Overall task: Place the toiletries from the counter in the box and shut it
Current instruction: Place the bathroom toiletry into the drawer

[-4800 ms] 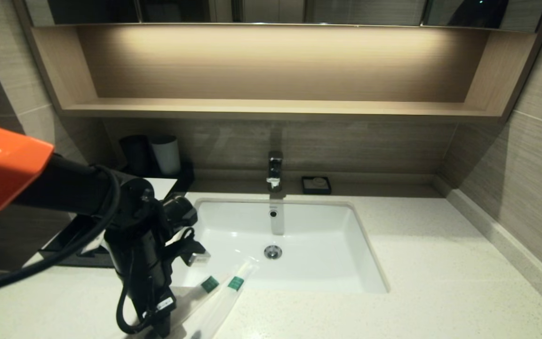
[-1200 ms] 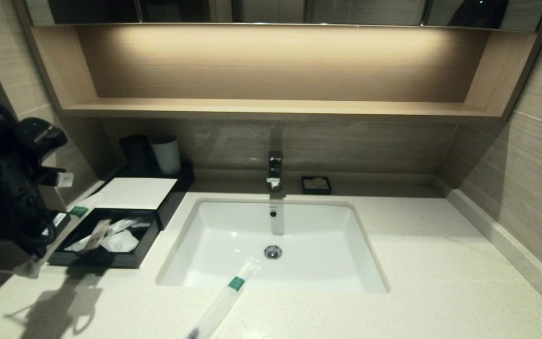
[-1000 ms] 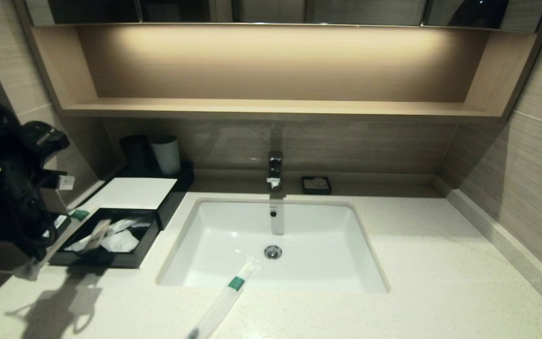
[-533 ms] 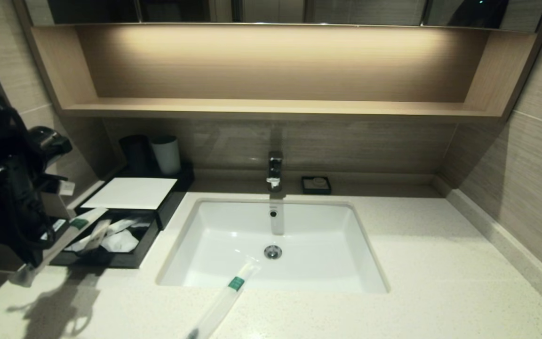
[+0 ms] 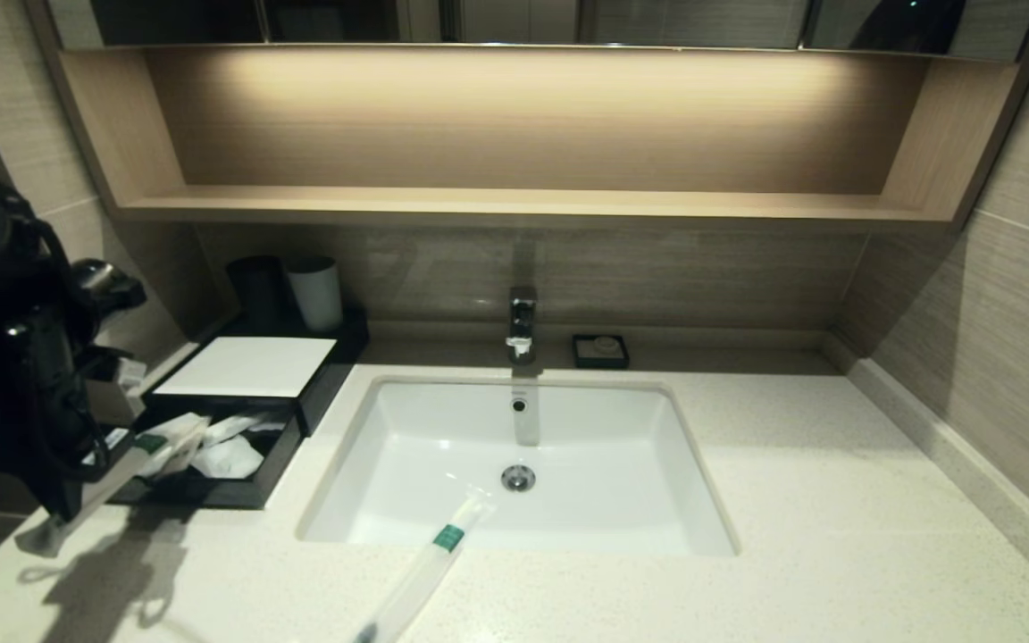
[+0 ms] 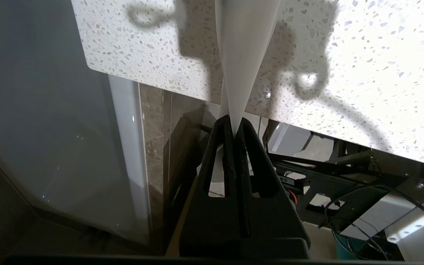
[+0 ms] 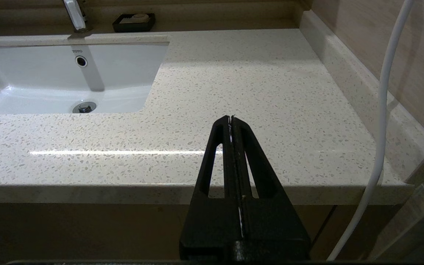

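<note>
My left gripper (image 5: 59, 511) is at the far left, just off the counter's (image 5: 791, 464) left front corner, shut on the near end of a translucent sachet (image 5: 121, 469). The sachet slants up towards the box; its green band (image 5: 150, 442) is at the left rim of the open black drawer (image 5: 202, 493). In the left wrist view the fingers (image 6: 234, 123) pinch the sachet (image 6: 245, 55) over the counter's corner. The drawer holds white packets (image 5: 224, 457) under the box's white top panel (image 5: 246, 366). Another sachet (image 5: 421, 576) lies on the counter at the sink's front edge. My right gripper (image 7: 230, 118) is shut and empty, parked before the counter's right front edge.
The white sink (image 5: 443, 420) is inset mid-counter with a chrome tap (image 5: 522, 321) behind it. A small black soap dish (image 5: 600, 350) sits by the back wall. Two cups (image 5: 315, 293) stand behind the box. A wooden shelf (image 5: 514, 205) hangs above. A white cable (image 7: 381, 110) hangs at the right.
My left gripper picked one sachet off the counter front and carried it left. In the last second it sank and swung the banded end over the drawer's left rim.
</note>
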